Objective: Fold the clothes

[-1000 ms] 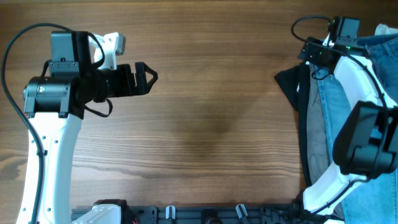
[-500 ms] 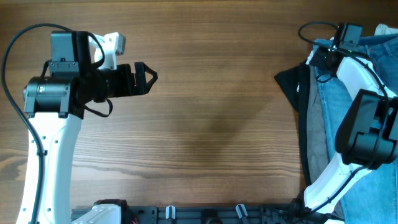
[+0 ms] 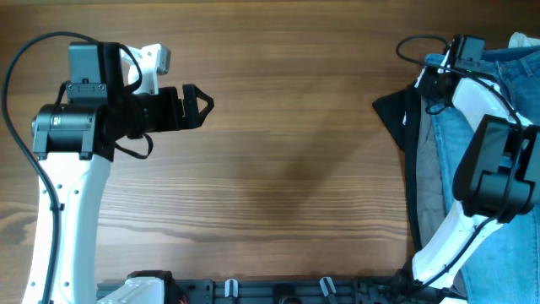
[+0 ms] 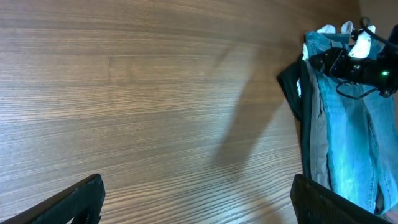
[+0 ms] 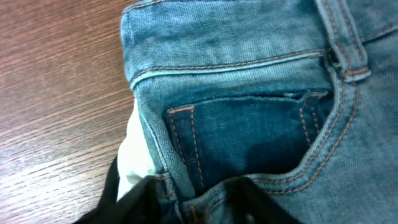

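My left jaws hang wide open over the brown wooden surface (image 3: 295, 186), well apart from the pile. The light-blue denim jeans (image 3: 445, 152) lie on top at the right edge, with a black garment (image 3: 392, 110) and a white top (image 5: 134, 155) poking out alongside. My right jaws are down at the waistband, but honestly I can't tell if they're gripping it.

The table (image 3: 287, 177) is of brown wood, its grain running from side to side. At its right edge lies a pile of clothes (image 3: 426, 190). A black garment (image 3: 390, 110) at the bottom touches the wood, with jeans (image 3: 445, 139) above it.
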